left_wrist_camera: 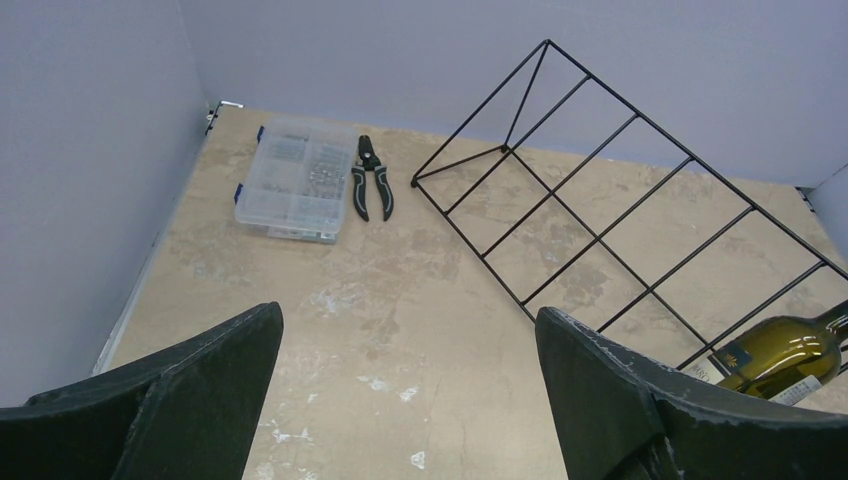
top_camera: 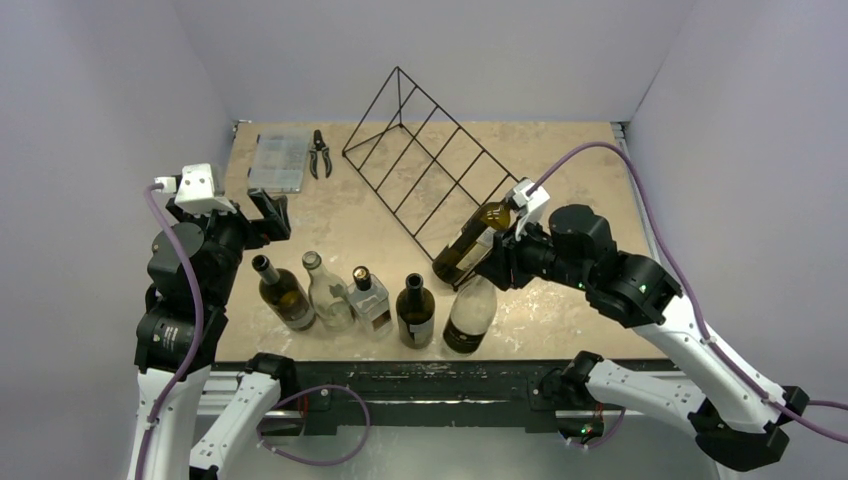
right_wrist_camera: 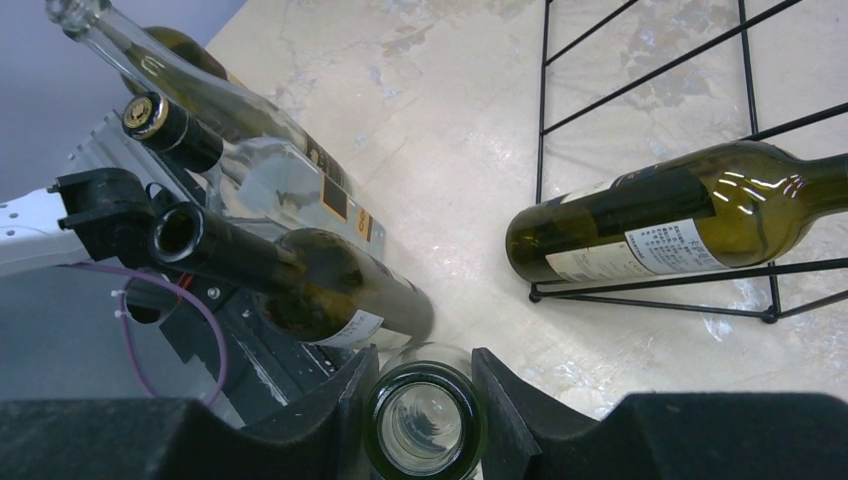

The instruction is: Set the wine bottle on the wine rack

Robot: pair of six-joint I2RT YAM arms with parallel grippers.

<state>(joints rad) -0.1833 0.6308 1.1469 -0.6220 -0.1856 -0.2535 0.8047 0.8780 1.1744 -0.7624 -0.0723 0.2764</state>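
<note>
Wine bottle (top_camera: 468, 315) stands upright at near right, neck clamped in my right gripper (right_wrist_camera: 423, 375); my left gripper (left_wrist_camera: 408, 313) gapes wide, empty.

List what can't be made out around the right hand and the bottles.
- Right wrist view: whether the right hand actually clamps the standing bottle. Only the bottle's mouth shows.
- Top view: that bottle's neck, covered by the hand.
- Right wrist view: the neck tip of the racked bottle, cut off by the right edge.
- Every view: label print, too small to read.
</note>
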